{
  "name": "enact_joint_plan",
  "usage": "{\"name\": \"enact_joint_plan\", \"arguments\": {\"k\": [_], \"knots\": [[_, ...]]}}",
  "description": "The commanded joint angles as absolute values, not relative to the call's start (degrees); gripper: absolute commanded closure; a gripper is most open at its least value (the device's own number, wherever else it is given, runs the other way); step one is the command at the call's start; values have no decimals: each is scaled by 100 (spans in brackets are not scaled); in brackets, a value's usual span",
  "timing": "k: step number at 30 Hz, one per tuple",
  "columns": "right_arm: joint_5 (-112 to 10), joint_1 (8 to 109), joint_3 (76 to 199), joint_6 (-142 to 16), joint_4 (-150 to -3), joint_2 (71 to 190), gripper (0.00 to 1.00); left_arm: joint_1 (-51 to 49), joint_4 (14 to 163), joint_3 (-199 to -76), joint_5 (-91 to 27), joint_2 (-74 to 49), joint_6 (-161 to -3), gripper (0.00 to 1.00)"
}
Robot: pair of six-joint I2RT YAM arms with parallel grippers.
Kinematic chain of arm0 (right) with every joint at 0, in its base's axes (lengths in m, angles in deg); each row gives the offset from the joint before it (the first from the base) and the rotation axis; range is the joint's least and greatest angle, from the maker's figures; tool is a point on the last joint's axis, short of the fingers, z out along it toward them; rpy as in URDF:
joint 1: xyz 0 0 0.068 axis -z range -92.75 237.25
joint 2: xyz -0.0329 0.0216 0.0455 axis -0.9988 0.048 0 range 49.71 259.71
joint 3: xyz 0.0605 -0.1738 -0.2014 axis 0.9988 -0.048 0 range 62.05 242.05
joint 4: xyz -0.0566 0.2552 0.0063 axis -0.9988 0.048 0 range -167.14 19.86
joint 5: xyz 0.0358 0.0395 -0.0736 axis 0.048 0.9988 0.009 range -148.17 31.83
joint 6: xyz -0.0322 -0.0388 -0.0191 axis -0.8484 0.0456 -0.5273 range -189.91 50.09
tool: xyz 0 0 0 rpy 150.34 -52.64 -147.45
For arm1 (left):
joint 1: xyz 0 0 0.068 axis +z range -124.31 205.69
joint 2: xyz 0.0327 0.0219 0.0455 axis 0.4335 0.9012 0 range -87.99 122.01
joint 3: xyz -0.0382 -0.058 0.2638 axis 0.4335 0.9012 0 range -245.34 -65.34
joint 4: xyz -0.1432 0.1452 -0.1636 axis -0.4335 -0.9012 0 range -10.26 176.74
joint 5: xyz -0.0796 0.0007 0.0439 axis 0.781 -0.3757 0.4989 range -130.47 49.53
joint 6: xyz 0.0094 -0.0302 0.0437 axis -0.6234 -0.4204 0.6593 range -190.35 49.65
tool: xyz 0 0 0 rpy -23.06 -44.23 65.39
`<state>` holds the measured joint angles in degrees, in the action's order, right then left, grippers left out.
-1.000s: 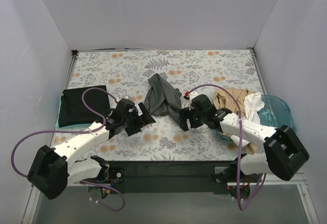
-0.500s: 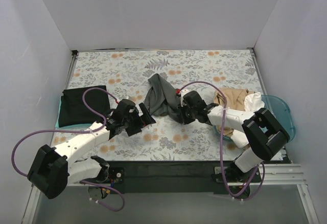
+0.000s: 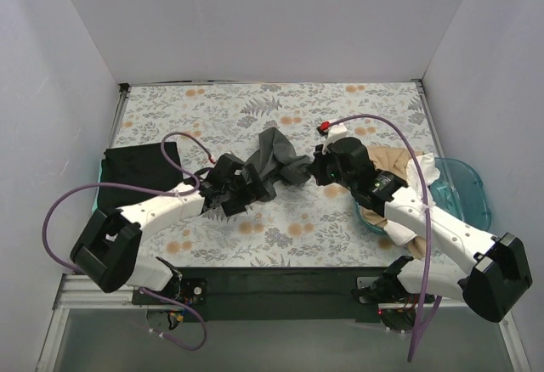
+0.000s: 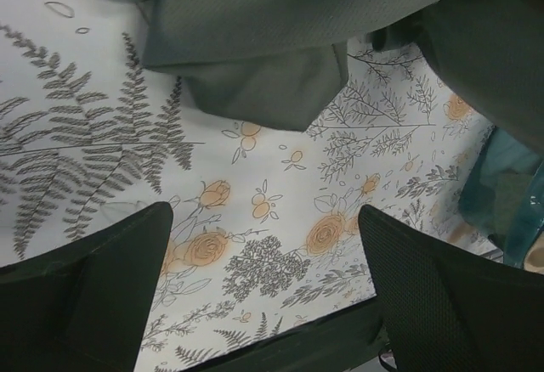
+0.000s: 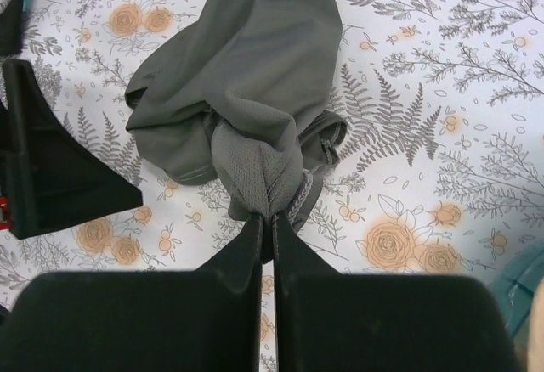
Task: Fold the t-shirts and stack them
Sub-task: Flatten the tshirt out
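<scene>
There are four shirts: grey shirt [image 3: 274, 153], black shirt [image 3: 136, 177], tan shirt [image 3: 387, 160], white shirt [image 3: 422, 168]. One teal tub [image 3: 472, 189]. Two grippers: left gripper [image 4: 263, 215], right gripper [image 5: 265, 219].

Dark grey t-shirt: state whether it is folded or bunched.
Bunched: the dark grey t-shirt lies in loose creases, one gathered edge pinched by the right gripper.

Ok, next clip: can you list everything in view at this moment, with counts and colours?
dark grey t-shirt: one, dark grey, bunched up mid-table
black t-shirt: one, black, lying as a flat rectangle at the table's left edge
tan t-shirt: one, tan, heaped at the right in the tub
white t-shirt: one, white, heaped beside the tan one
tub: one, translucent teal, right edge
table covering: one, pale floral print, over the whole table
left gripper: one, black, open, just short of the dark grey t-shirt
right gripper: one, black, pinching the dark grey t-shirt
</scene>
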<state>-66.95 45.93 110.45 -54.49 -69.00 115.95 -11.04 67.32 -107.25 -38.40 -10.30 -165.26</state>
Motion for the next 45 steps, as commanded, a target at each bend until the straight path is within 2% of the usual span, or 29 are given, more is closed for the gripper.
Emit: {"name": "enact_joint_plan", "arguments": {"k": [1, 7, 10, 11, 17, 22, 24, 29, 35, 39, 45], "knots": [[-7013, 4594, 11320, -5252, -6440, 11492, 99, -1263, 7057, -11095, -3977, -723, -16562, 11], [-7022, 4585, 11188, -5111, -6387, 11317, 99, -1579, 7057, -11482, -4389, 165, -16676, 29], [-6943, 4585, 11100, -5084, -6378, 11255, 99, -1720, 7004, -11632, -4714, 552, -16860, 33], [-6908, 4594, 11065, -5058, -6387, 11246, 99, -1729, 6996, -11675, -4741, 666, -16974, 40], [-6758, 4585, 10626, -4882, -6387, 11036, 99, -1782, 6776, -12027, -5250, 1220, -17519, 52], [-6758, 4585, 10301, -4768, -6378, 10746, 99, -1799, 5863, -12537, -5752, 1660, -18021, 76], [-6784, 4594, 10248, -4776, -6387, 10632, 99, -1799, 5670, -12660, -5849, 1722, -18047, 98], [-7126, 4594, 10396, -4952, -6159, 10508, 99, -1799, 5256, -12608, -6252, 1091, -18082, 100], [-7478, 4611, 10686, -5189, -5895, 10280, 99, -1799, 4274, -12344, -7429, -588, -18232, 100], [-7961, 4620, 11633, -5706, -5658, 9955, 99, -1799, 3297, -12808, -8457, -1598, -18425, 100], [-8401, 4620, 12733, -6200, -5465, 9586, 99, -1755, 2891, -13810, -9512, -3041, -17927, 100]]}}
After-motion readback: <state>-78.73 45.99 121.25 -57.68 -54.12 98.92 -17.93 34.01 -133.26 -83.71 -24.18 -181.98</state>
